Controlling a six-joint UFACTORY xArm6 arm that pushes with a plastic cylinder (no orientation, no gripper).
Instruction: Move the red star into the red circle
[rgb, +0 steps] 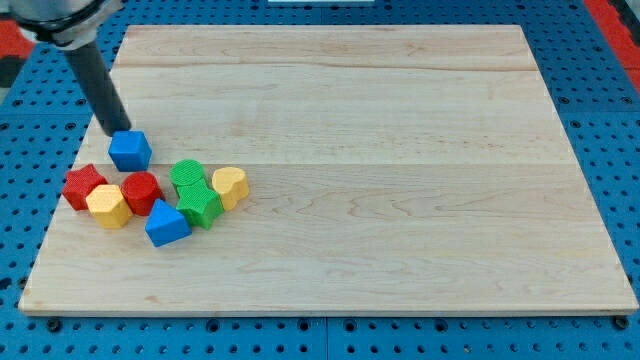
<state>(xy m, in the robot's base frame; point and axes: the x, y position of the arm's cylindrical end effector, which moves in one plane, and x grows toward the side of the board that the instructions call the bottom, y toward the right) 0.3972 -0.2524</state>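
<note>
My tip (114, 131) rests on the tabletop (400, 150) at the upper left of the cluster of blocks, just beside the upper left edge of the blue cube (130, 150) and perhaps touching it. There are no fingers here to open or close, only the bare rod, so nothing is gripped.

The red star (84, 186) lies below my tip and slightly toward the view's left, at the far left end of the cluster. The red circle (141, 190) sits just to the star's right, with the yellow hexagon (108, 206) tucked in front of the gap between them and touching both, as far as I can tell. So the star must travel toward the view's right, and my tip is on the wrong side for that: I judge it needs to come round to the star's left face first.

The rod slants up toward the view's top left, where the arm leaves the picture.

Further out lie a blue triangle (166, 224), two green blocks (193, 190) pressed together, and a yellow heart (230, 186).
</note>
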